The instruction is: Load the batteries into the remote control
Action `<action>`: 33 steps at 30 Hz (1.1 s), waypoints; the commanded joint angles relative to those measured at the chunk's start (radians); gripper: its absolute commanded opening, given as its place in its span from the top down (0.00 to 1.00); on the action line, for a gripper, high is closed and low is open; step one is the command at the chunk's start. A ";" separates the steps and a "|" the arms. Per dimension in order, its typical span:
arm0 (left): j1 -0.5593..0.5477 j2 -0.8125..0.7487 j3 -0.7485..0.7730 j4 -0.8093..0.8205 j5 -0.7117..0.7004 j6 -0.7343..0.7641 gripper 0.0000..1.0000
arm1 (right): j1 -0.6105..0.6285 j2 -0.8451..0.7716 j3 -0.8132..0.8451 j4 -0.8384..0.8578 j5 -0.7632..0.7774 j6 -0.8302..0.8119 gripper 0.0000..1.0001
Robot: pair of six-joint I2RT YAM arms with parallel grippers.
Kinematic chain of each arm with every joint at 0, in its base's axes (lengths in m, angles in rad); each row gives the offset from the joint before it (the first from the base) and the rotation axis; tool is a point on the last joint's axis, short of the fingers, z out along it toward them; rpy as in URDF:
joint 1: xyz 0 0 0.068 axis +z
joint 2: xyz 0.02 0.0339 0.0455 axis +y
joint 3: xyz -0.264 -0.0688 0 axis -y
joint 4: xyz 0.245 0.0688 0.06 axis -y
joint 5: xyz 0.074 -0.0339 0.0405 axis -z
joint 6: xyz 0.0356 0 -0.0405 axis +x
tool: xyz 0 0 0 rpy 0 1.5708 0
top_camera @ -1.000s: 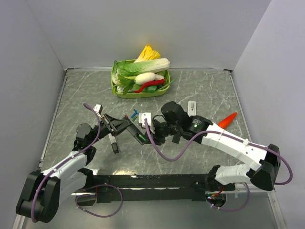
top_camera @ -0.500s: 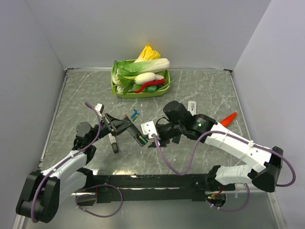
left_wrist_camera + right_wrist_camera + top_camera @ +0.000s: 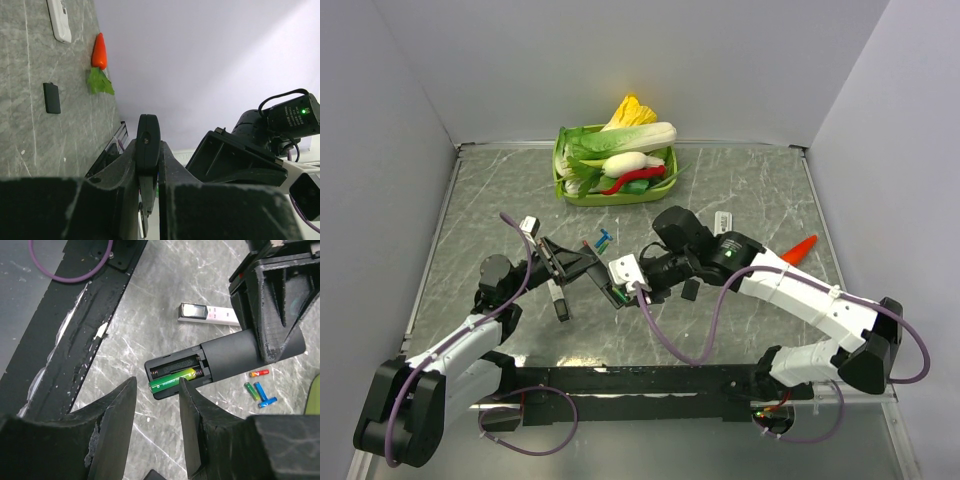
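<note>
Now the left gripper (image 3: 148, 172) pinches one black remote (image 3: 227, 357); one green battery (image 3: 172, 380) lies in its open bay between the right gripper's (image 3: 155, 405) spread fingers. Four loose batteries (image 3: 259, 389) lie nearby on the table (image 3: 150, 300).

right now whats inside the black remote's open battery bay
One green battery sits in the nearer slot; the other slot looks empty. The left end effector covers the far end of the remote.
</note>
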 commanded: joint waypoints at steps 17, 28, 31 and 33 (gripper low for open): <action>0.006 -0.002 0.060 0.019 0.026 0.013 0.99 | -0.003 0.048 0.036 -0.005 -0.045 -0.052 0.55; 0.006 -0.003 0.059 0.021 0.026 0.010 0.99 | -0.004 0.045 0.022 0.039 -0.030 -0.006 0.66; 0.006 -0.005 0.057 0.024 0.026 0.007 0.99 | -0.003 0.040 0.011 0.061 -0.023 0.019 0.66; 0.004 -0.005 0.057 0.025 0.026 0.004 0.99 | -0.004 0.034 -0.002 0.082 -0.019 0.029 0.68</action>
